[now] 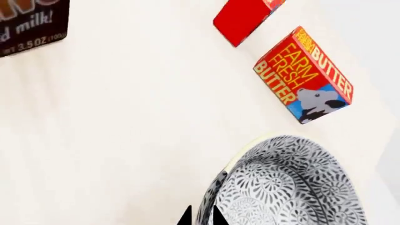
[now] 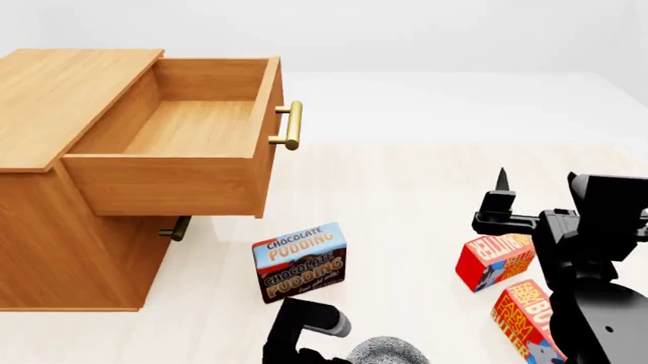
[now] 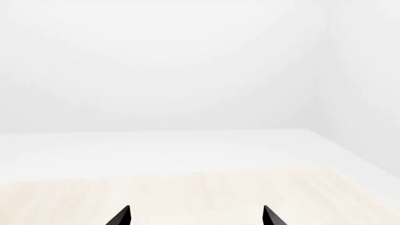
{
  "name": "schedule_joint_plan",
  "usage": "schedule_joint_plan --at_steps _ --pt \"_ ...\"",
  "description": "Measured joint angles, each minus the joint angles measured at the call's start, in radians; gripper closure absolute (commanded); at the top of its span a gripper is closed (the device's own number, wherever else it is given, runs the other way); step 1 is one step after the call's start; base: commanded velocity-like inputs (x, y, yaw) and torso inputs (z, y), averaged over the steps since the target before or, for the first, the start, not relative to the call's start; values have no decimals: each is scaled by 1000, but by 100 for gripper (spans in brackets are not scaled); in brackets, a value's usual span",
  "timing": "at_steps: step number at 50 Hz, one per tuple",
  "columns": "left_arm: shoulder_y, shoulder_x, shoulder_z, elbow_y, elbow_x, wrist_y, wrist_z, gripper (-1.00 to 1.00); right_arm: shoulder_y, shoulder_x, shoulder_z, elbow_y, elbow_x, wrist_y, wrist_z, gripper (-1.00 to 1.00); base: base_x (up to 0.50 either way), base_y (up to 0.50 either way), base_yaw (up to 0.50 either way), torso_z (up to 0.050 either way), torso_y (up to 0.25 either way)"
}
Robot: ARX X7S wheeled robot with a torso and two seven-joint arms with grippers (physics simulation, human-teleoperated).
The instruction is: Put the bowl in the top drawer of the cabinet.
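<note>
Bright, even, diffuse light; shadows faint and soft; sharp renders, no glare or blur.

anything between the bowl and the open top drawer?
Head view: the upright chocolate pudding box stands on the floor between the speckled white bowl, held at its rim by the left pincer, and the open light-brown wooden top drawer.

bowl [image 2: 385,352] cropped below, lower drawer [image 2: 174,228] mostly hidden

Chocolate pudding box [image 2: 300,262] upright on floor; red box [image 2: 493,260] beside butter box [image 2: 526,317] (cow printed).
</note>
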Motion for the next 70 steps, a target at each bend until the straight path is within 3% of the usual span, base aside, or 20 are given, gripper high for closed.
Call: schedule_joint_plan --at_steps 15,27,37,55,70 --pt "-86 -53 -148 137 -224 -3 -162 100 -49 7 24 -72 34 18 -12 -100 0 0 0 0 0" --pt "-379 -130 -244 188 -549 45 -479 100 -72 -8 -13 -77 34 -2 -14 -100 0 0 0 0 0" --pt "-602 -166 -264 136 -673 71 -611 100 -98 -13 -27 -77 38 -19 -20 -100 0 0 0 0 0" --pt "-888 -205 -262 -15 -723 92 -703 100 -127 -15 -39 -73 44 -44 -25 -100 0 0 0 0 0" --pt "-1081 -202 -174 -343 -469 140 -684 100 -137 -15 -41 -81 66 -50 -36 -100 0 0 0 0 0"
